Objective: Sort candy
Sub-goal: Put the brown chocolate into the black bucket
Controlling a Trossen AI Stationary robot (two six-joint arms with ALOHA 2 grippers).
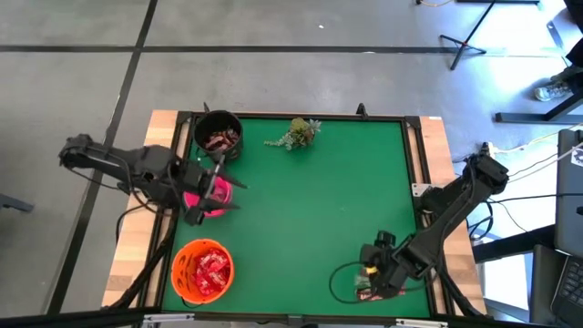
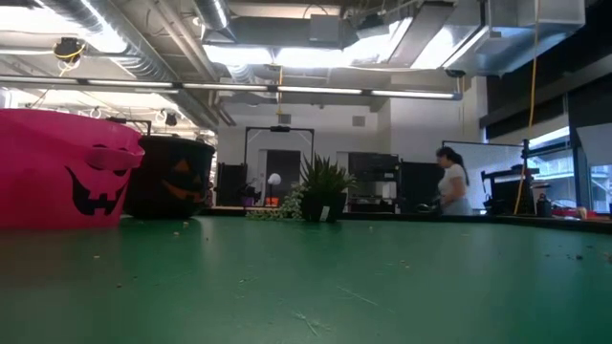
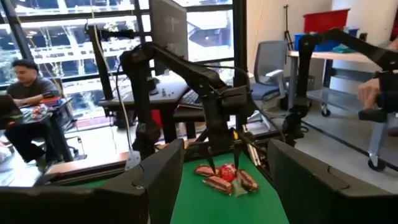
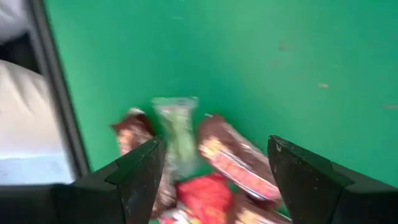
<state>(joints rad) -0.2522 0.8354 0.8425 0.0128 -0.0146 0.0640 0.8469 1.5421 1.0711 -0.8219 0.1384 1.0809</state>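
The right tool [image 1: 369, 278] is held with its fingers spread wide and nothing between them, directly above a small heap of candy [image 4: 217, 168] at the near right corner of the green desk [image 1: 310, 210]. Brown bars, a red packet and a pale green wrapper are seen in the heap. The left tool [image 1: 214, 191] is poised over the pink bowl [image 1: 217, 196] at the left edge, likewise wide open and empty. More candy is contained in the orange bowl [image 1: 182, 253] and the black bowl [image 1: 202, 123].
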